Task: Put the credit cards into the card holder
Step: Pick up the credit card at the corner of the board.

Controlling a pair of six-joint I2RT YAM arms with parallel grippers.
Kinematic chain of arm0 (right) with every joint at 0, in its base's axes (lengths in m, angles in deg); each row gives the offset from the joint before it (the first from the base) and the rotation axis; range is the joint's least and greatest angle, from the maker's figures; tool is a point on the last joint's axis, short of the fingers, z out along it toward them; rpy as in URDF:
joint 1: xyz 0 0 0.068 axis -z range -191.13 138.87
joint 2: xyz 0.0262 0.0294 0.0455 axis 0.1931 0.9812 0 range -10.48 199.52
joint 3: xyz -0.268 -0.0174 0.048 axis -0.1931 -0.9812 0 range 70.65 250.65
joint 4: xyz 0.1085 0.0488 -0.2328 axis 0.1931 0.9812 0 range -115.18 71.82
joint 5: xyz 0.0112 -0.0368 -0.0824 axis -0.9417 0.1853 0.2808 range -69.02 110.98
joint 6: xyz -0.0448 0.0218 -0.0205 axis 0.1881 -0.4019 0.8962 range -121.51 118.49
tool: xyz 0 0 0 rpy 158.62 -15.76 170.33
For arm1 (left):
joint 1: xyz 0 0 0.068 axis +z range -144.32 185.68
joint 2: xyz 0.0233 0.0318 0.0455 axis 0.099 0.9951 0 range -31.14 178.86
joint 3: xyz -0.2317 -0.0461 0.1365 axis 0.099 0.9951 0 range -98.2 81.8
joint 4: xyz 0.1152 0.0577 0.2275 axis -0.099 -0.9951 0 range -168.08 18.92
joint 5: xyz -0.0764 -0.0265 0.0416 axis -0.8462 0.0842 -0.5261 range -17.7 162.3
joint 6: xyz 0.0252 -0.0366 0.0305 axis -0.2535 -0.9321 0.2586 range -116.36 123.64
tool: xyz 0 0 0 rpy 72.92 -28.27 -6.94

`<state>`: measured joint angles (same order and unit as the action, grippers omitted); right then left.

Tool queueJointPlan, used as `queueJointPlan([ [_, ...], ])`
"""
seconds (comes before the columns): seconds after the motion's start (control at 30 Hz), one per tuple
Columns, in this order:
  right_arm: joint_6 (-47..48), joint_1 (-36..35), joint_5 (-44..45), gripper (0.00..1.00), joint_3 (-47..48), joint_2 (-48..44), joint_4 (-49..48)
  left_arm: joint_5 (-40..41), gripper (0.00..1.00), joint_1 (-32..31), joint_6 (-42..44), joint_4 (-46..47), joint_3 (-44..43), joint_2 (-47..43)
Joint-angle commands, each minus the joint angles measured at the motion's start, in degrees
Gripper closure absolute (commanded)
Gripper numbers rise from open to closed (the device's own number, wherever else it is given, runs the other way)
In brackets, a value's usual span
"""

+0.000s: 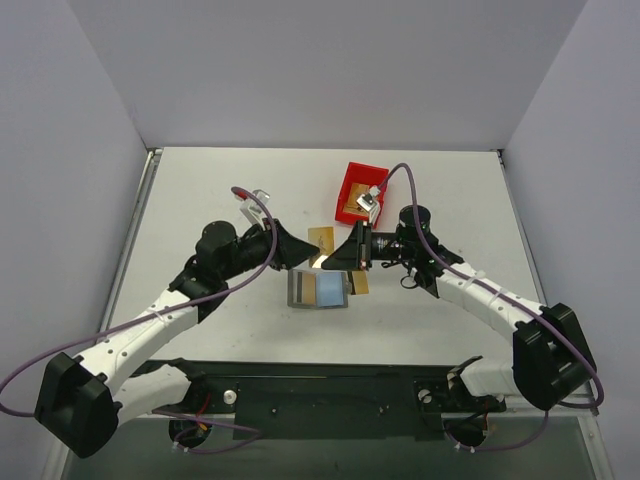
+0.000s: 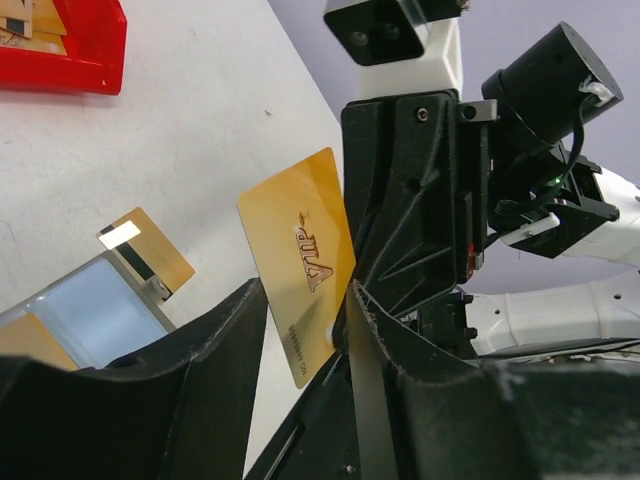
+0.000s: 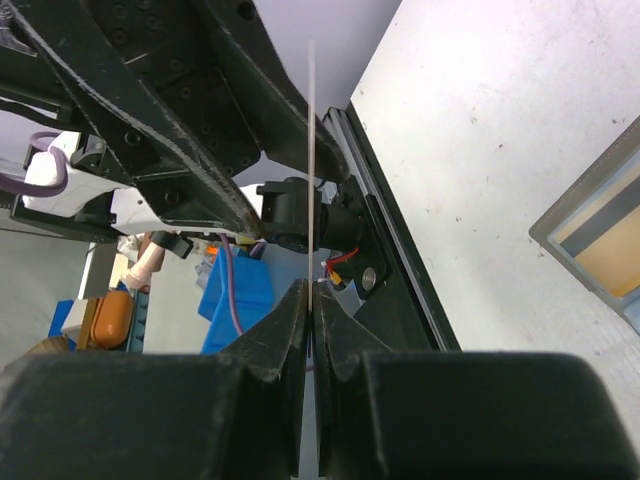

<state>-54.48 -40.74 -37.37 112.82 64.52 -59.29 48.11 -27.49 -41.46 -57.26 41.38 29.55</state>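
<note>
Arms are meeting tip to tip mid-table in the top view, left gripper (image 1: 306, 260) facing right gripper (image 1: 335, 260). Jaw gaps are reading too small to judge here. Gold credit card (image 1: 321, 240) is showing just beyond the tips; cannot tell if it is lying on the table (image 1: 200, 190) or is being held. Card holder (image 1: 296, 290) is lying open on the near side of the tips, bluish inside, with an inserted card (image 1: 307, 291) showing gold in it. Striped card (image 1: 359, 284) is lying against the holder's right edge, partly under the right gripper. Red bin (image 1: 347, 185) is sitting farther back holding gold pieces (image 1: 352, 208) that are hard to make out, and the right arm's wrist camera is covering part of them.

Left wrist view: lifted credit card (image 2: 300, 260) is standing tilted, gold face with print toward the lens. The right gripper is pinching its right edge. The left jaws are standing apart on either side of the card's lower corner, not clamping it; the corner itself is showing plainly between them. Holder, inserted card and bin are being cut off by the left frame edge. The striped card is lying at the holder's corner.

Right wrist view: the right jaws are pressing together on the lifted card, which is showing edge-on as a thin pale line. The left gripper is filling the upper left as black shapes, tips unclear. Only a corner of the holder is showing at the right edge.
</note>
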Motion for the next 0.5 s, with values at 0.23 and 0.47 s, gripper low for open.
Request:
queueJointPlan([
  [0.23,0.85,0.16,-1.95,1.00,2.39,0.67,-2.90,-4.90,0.96,0.30,-1.48,7.53,-2.20,1.63],
  [0.47,3.57,0.69,-0.54,0.95,3.44,-0.47,1.32,-5.43,1.00,0.30,-2.09,8.50,-1.85,1.98],
])
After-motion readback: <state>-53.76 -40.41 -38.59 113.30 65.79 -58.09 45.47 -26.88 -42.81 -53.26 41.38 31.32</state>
